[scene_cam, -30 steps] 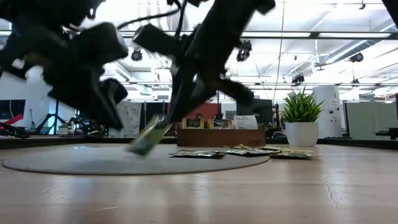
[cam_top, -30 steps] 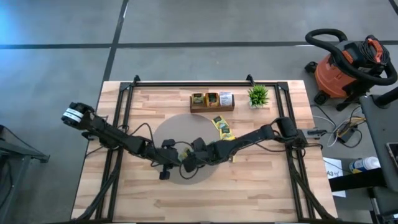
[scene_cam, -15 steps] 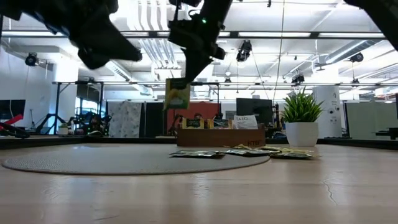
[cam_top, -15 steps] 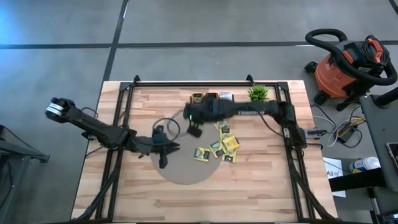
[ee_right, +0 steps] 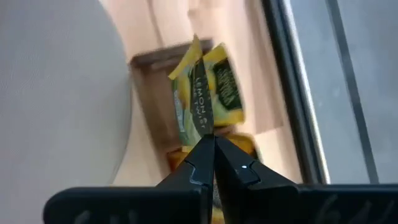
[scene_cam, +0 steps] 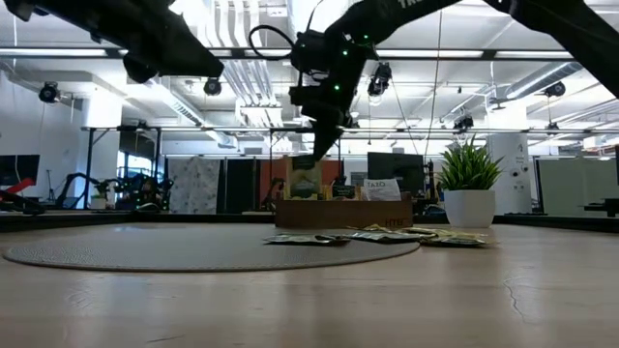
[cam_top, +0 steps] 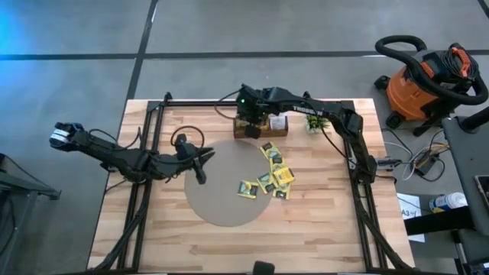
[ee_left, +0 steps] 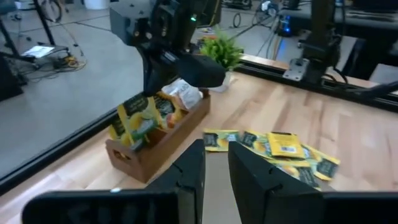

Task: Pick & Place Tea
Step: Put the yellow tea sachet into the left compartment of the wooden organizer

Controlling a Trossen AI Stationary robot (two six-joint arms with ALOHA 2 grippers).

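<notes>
On the table (cam_top: 321, 221), a wooden tray (cam_top: 260, 128) sits directly under the right gripper (cam_top: 250, 128), whose jaws pinch a yellow tea sachet (ee_right: 205, 102). The left gripper (cam_top: 200, 169) hovers well apart, jaws slightly spread, empty.

Yellow-and-green sachet (ee_right: 205, 102), seemingly lemon-printed; brown wooden tray (ee_left: 163, 147); grey round mat (cam_top: 229, 187).

Wooden tray (cam_top: 260, 132) beside potted plant (cam_top: 315, 118), shop vacuum (cam_top: 421, 85) nearby
</notes>
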